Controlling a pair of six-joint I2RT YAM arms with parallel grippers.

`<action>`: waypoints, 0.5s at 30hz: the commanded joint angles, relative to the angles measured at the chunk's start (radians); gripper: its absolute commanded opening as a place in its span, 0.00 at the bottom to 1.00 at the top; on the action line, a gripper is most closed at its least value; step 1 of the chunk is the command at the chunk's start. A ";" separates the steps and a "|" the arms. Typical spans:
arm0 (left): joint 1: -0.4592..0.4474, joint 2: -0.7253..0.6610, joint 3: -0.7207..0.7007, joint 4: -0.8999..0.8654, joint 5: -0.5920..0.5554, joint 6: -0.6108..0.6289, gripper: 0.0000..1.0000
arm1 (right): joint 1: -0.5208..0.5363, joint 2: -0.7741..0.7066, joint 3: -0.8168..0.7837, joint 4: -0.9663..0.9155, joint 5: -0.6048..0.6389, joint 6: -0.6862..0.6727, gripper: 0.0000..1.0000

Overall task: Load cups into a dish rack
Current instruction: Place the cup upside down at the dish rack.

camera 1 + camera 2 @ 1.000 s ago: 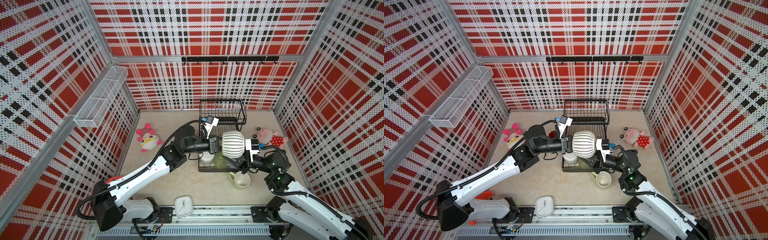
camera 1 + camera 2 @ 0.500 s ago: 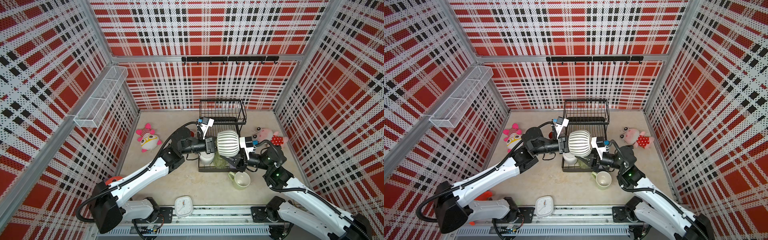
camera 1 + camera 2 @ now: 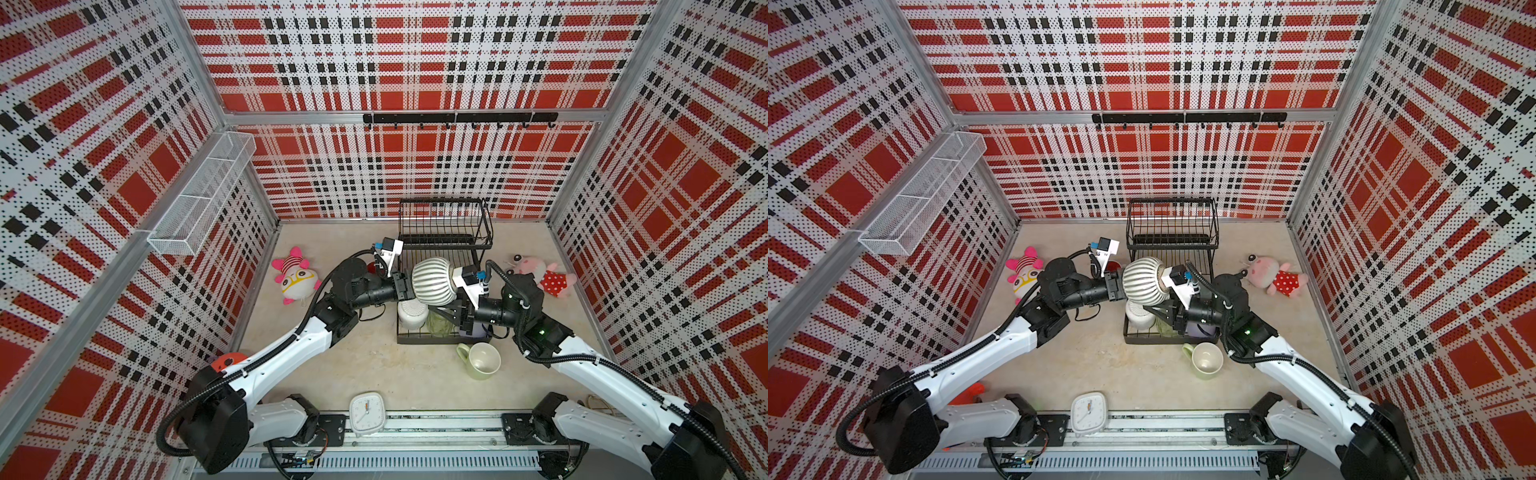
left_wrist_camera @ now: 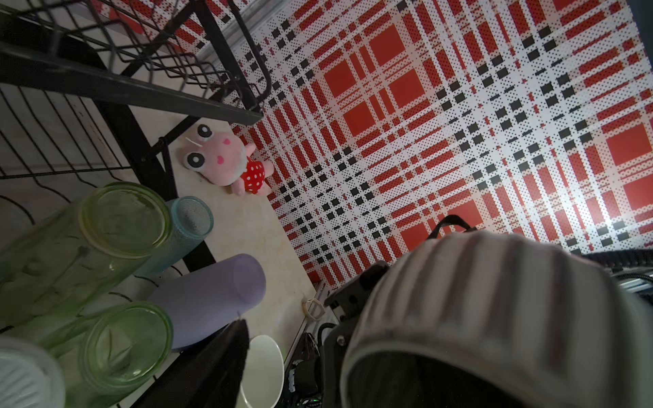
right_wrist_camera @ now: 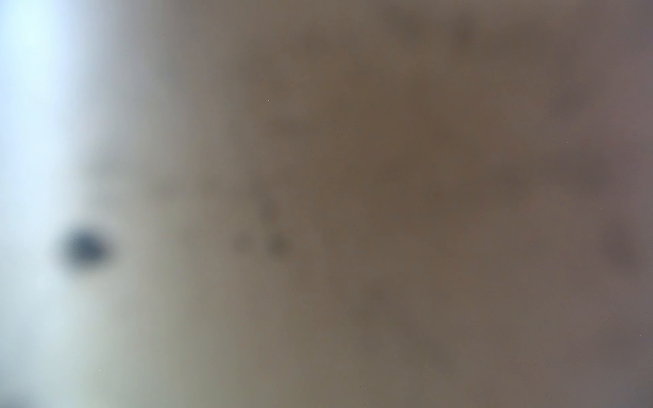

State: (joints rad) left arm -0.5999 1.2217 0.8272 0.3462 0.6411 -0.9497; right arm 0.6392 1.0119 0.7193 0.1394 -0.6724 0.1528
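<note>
White arms [image 3: 286, 349], seemingly ribbed black cables [image 3: 573, 358]

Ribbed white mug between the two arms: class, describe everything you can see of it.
The ribbed white mug is bulbous, with grey lengthwise grooves, seemingly glazed ceramic. It hangs on its side above the lower tier of the dish rack, dark mouth toward the left tool, base toward the right arm. The right tool reaches beneath it; its grip and any handle are hidden.

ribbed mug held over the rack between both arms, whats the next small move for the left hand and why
Probably ease the left hand straight back off the ribbed mug. It looks open, one finger clear of the rim, and the right hand seems to carry the mug above the dish rack. Backing off would free it to set the mug down.
</note>
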 commanded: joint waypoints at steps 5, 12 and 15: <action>0.116 -0.077 -0.098 0.059 -0.016 0.001 0.84 | -0.136 -0.011 0.096 -0.131 0.026 -0.027 0.00; 0.181 -0.123 -0.095 -0.104 -0.122 0.131 0.87 | -0.367 -0.020 0.198 -0.379 0.014 -0.054 0.00; 0.163 -0.123 -0.070 -0.214 -0.239 0.202 0.87 | -0.395 -0.033 0.247 -0.544 0.129 -0.138 0.00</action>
State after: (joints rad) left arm -0.4278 1.1145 0.7193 0.2546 0.5228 -0.8543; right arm 0.2581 1.0153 0.9043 -0.2691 -0.6064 0.1135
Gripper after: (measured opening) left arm 0.875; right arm 0.200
